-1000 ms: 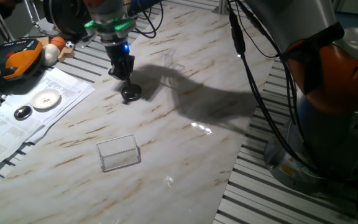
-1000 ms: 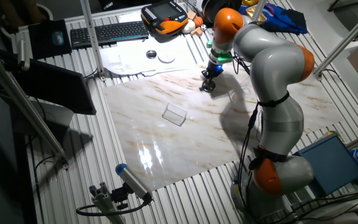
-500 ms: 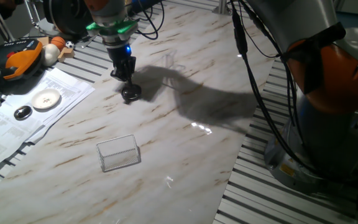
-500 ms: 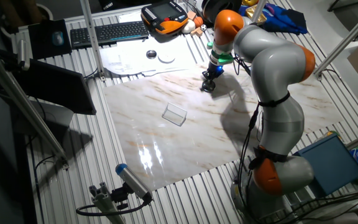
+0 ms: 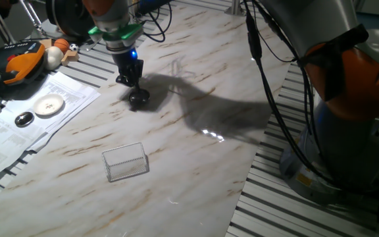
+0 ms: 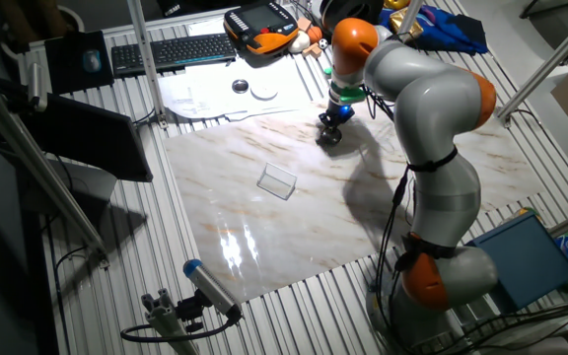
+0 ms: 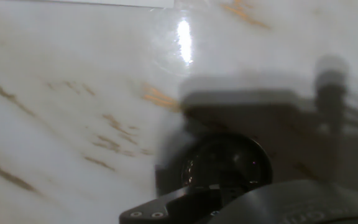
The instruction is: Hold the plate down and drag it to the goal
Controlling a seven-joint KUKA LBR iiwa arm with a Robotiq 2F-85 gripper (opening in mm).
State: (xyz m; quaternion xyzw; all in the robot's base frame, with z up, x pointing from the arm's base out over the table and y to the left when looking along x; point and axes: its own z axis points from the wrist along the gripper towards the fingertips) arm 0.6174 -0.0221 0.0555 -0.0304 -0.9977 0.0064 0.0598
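The plate [image 5: 139, 97] is a small dark shiny round dish on the marble tabletop, also seen in the other fixed view [image 6: 330, 136]. My gripper [image 5: 135, 84] stands right over it, fingers together, with its tip on or just above the dish. In the hand view the plate [image 7: 229, 163] lies low in the frame, partly covered by the dark gripper body. The goal [image 5: 126, 162] is a see-through rectangle with a pale outline, nearer the table's front and well apart from the plate; it also shows in the other fixed view [image 6: 277, 180].
Left of the marble top, a white disc [image 5: 49, 105] and a small dark disc [image 5: 24, 119] lie on papers. An orange pendant [image 5: 18, 59] and a keyboard [image 6: 171, 51] sit behind them. The arm's base [image 5: 347, 99] and cables fill the right side.
The wrist has leaned slightly to the left. The plate and the gripper tip have barely shifted on the table.
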